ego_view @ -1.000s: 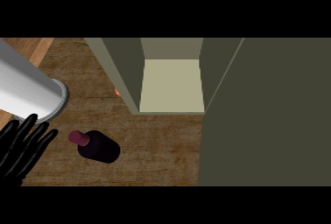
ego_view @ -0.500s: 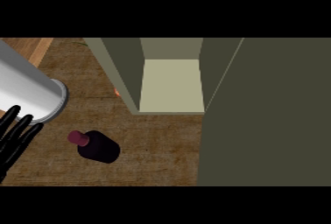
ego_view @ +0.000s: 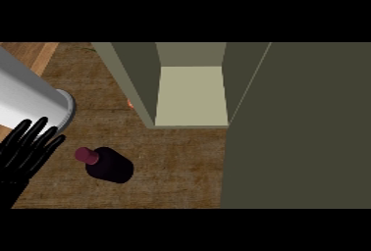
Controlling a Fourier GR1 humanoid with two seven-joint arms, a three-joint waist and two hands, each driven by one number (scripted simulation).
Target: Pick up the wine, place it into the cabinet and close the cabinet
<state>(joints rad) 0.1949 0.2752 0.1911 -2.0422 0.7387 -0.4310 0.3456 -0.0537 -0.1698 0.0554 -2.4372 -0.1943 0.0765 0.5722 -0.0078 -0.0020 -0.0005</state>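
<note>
Wine: dark bottle (ego_view: 109,165) on the wooden counter (ego_view: 174,162), seen from steeply above, its purple-red cap (ego_view: 87,156) toward 10 o'clock of the body; it sits at about 8 o'clock from the picture's middle
Wine contact: nothing holds it; a strip of bare counter shows between the cap and the nearest fingertips
Left hand: black hand (ego_view: 25,149) at 9 o'clock by the left edge, just beside the bottle on its 9 o'clock side
Left hand fingers: straight and spread, tips pointing toward 1 o'clock, closed round nothing
Separate object: grey cylinder (ego_view: 29,100) crossing the upper left corner at 10 o'clock, its round end just above the fingertips
Right hand: does not show in the head view
Cabinet: olive-green box (ego_view: 192,83) at 12 o'clock, standing open, with a pale inner floor (ego_view: 192,95) visible between its side walls
Cabinet door: large dark olive panel (ego_view: 304,127) filling the right side from 1 to 5 o'clock, swung open, its edge running down from the cabinet's right wall
Wine to cabinet: bottle lies outside it, at 7 o'clock from the opening, apart from the cabinet's front edge
Small item: an orange-pink speck (ego_view: 130,103) against the cabinet's left wall, too small to identify
</note>
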